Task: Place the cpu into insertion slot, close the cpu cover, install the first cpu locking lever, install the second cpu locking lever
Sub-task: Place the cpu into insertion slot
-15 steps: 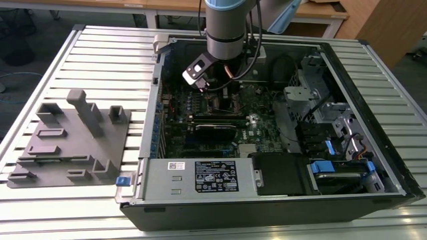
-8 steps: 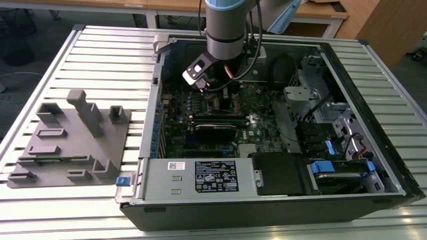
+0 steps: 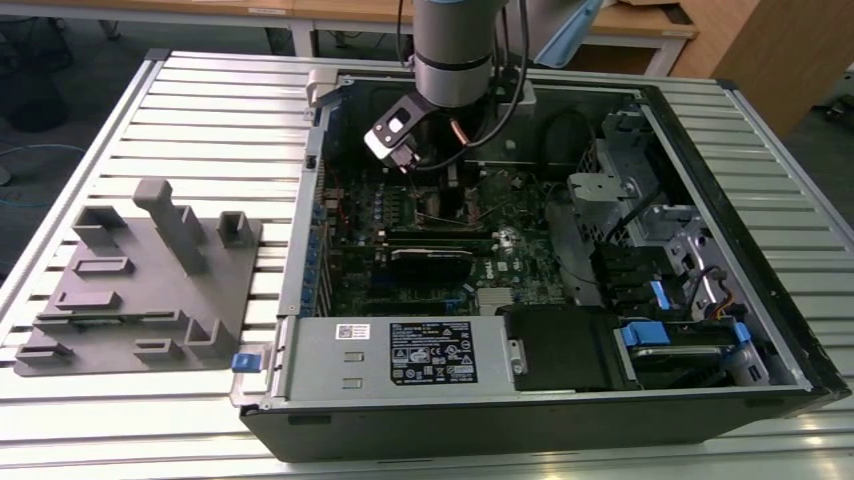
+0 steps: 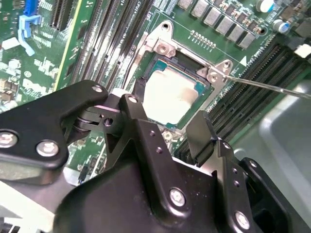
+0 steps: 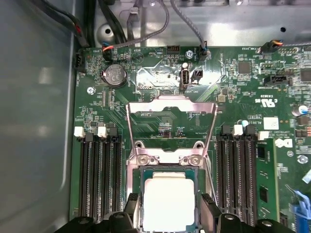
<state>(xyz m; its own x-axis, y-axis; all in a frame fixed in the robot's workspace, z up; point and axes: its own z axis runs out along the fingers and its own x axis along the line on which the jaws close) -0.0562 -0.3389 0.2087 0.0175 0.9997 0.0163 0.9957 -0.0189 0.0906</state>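
The gripper (image 4: 171,109) is nearest, its black fingers (image 4: 202,130) spread to either side of the cpu (image 4: 176,96) and gripping nothing (a sliver of gap seems to show at each edge in the first wrist view). The cpu lies flat inside the insertion slot (image 4: 187,64). Just beyond the slot, the cpu cover (image 5: 170,101) is tipped open. The chip looks light, stiff and thin, and probably delicate underneath, so opposite edges seem the safe hold. The slot sits on the motherboard (image 3: 387,215) inside the open computer case (image 3: 300,240).
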